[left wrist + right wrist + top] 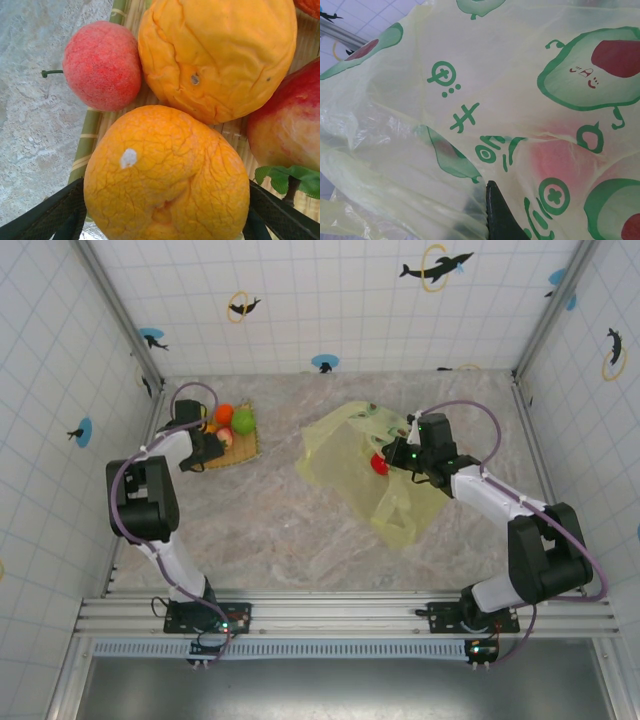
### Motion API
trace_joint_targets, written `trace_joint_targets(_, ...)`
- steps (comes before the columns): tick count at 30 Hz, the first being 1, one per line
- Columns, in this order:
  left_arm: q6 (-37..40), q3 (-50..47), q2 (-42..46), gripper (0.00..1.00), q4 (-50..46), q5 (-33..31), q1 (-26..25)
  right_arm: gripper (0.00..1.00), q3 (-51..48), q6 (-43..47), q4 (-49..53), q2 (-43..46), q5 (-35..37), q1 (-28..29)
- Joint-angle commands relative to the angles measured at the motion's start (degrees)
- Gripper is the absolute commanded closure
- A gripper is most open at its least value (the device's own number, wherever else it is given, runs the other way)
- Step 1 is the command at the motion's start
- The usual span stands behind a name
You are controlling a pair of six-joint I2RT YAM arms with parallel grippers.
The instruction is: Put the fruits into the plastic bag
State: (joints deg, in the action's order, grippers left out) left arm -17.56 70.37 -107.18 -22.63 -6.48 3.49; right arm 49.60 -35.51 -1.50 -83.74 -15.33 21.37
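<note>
Orange fruit point(165, 175) lay inside the widely spread left claw point(165, 215), staged for pickup, while the right claw point(395, 455), clamped on the plastic bag point(340, 455), held its mouth raised for loading.

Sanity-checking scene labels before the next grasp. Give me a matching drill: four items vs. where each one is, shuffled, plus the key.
Things
1. wrinkled orange fruit
2. small red fruit with a stem
3. round green fruit
4. plastic bag

Places
A. pinched by the shut right tool
B. at the edge of the mat, next to bare table
C. between the fingers of the left tool
D. on the far part of the mat, beyond the left tool in the top view

Pairs: 1-C, 2-B, 3-D, 4-A
</note>
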Motion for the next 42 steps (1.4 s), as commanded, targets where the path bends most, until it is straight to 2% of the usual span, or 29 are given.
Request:
trace_joint_targets(1, 1.7, 2.1, -1.4, 0.25, -2.0, -0.3, 0.4, 1.0, -0.4, 0.1, -0.2, 1.0, -0.6, -0.1)
trace_joint_targets(8, 1.7, 1.8, -0.3, 0.36, -1.4, 1.2, 0.4, 1.0, -0.5, 0.0, -0.2, 0.8, -0.4, -0.2)
trace_joint_targets(14, 1.0, -2.2, 6.6, 0.4, -2.2, 2.6, 0.4, 1.0, -0.2, 0.0, 0.1, 0.8, -0.1, -0.1)
trace_joint_targets(17, -0.6, -7.6, 13.8, 0.4, -0.9, 7.3, 0.3, 1.0, 0.4, -0.3, 0.3, 0.6, -0.2, -0.1)
trace_joint_targets(20, -1.4, -13.3, 22.8, 0.41, 0.6, 15.0, -1.1, 1.0, 1.3, -0.3, 1.1, 0.1, -0.2, -0.2)
trace_joint_targets(23, -1.1, -17.6, 31.6, 0.41, 1.2, 21.4, -6.5, 1.0, 2.0, -0.2, 1.8, -0.6, -0.4, -0.3)
trace_joint_targets(27, -2.1, -18.9, 40.1, 0.41, 4.5, 22.6, -20.0, 1.0, 3.0, -1.4, 1.7, -2.6, -2.4, -0.5)
trace_joint_targets(30, -3.8, -19.1, 41.8, 0.41, 10.2, 25.7, -30.3, 1.0, 3.9, -2.6, 1.1, -4.0, -3.9, -0.4)
trace_joint_targets(34, -2.2, -16.6, 37.0, 0.41, 14.8, 23.5, -41.5, 1.0, 5.1, -2.9, 1.5, -4.7, -5.3, -0.5)
trace_joint_targets(38, 2.6, -10.0, 26.4, 0.42, 14.1, 17.4, -50.8, 1.0, 7.5, -3.0, 2.9, -5.0, -8.6, -0.6)
trace_joint_targets(39, 3.5, -8.6, 23.6, 0.42, 13.8, 15.5, -51.7, 1.0, 7.9, -3.0, 3.3, -4.9, -9.2, -0.7)
trace_joint_targets(42, -0.1, -7.1, 17.3, 0.43, 16.4, 10.3, -51.8, 1.0, 8.4, -3.1, 4.1, -3.8, -10.5, -1.7)
